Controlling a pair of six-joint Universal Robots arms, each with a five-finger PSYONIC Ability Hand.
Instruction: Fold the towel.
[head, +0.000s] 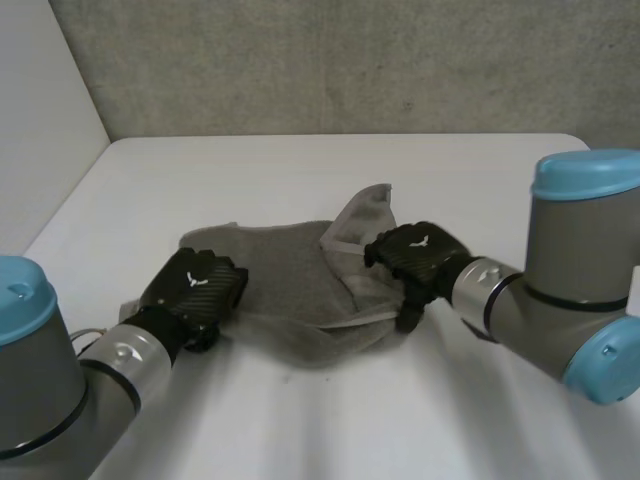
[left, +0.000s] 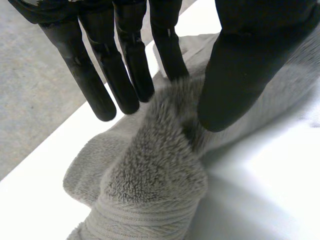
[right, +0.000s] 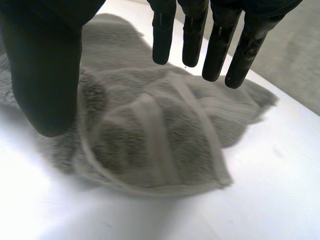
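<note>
A grey fluffy towel (head: 290, 290) lies crumpled in the middle of the white table (head: 300, 170), with a flap standing up at its far right. My left hand (head: 200, 288) hovers at the towel's left edge. In the left wrist view its fingers (left: 125, 75) are straight and its thumb (left: 240, 75) stands apart, with a bunched ridge of towel (left: 155, 165) rising between them, not pinched. My right hand (head: 418, 255) hovers over the towel's right part. Its fingers (right: 220, 45) and thumb (right: 45, 75) are spread above a folded corner of the towel (right: 150, 135) with a woven border band.
The table's left edge (head: 70, 200) runs beside a pale wall, and a grey wall stands behind its far edge. Bare table surface (head: 330, 420) lies in front of the towel and behind it.
</note>
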